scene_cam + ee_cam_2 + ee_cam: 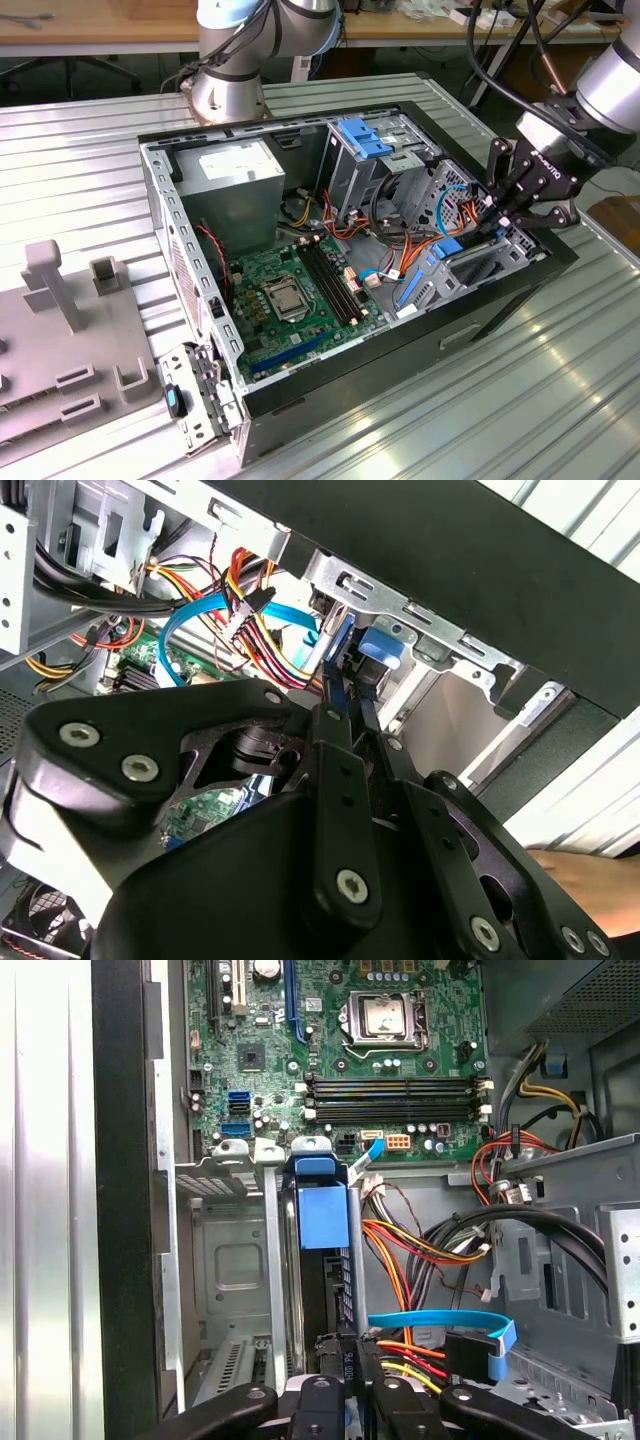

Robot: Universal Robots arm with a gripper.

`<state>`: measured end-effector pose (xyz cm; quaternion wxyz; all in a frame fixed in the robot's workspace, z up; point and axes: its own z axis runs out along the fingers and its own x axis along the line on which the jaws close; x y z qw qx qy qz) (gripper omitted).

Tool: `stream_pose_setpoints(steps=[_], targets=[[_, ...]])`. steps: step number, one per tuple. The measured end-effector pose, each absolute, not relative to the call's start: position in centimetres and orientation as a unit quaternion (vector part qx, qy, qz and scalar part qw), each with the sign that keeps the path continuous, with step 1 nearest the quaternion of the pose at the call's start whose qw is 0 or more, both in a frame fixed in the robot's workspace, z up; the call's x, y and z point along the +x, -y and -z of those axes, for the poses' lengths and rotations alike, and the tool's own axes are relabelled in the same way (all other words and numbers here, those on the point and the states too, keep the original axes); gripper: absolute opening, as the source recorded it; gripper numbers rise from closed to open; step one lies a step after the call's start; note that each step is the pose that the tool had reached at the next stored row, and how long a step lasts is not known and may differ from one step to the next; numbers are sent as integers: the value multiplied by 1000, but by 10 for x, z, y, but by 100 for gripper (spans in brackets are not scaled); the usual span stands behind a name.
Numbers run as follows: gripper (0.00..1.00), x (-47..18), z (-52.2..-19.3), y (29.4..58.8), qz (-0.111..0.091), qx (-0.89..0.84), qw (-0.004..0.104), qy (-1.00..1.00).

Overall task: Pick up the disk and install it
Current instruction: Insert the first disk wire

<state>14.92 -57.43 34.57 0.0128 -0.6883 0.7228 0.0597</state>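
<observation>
White brand lettering marks the gripper (500,215), far right of the exterior view; the power supply (232,185) label is unreadable.

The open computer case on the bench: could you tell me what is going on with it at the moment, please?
A robot arm is working at the open computer case, installing the disk. Its jaws are closed on the disk, which stands on edge with its blue end tab towards the motherboard. The disk appears to sit partly in the metal drive bay, at the corner of the case on the exterior view's right.
</observation>
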Motion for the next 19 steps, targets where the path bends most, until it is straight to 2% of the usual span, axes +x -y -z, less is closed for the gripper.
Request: stream_pose_setpoints(steps=[19], targets=[[18,149,-346,577,-63,-697,17,-714]])
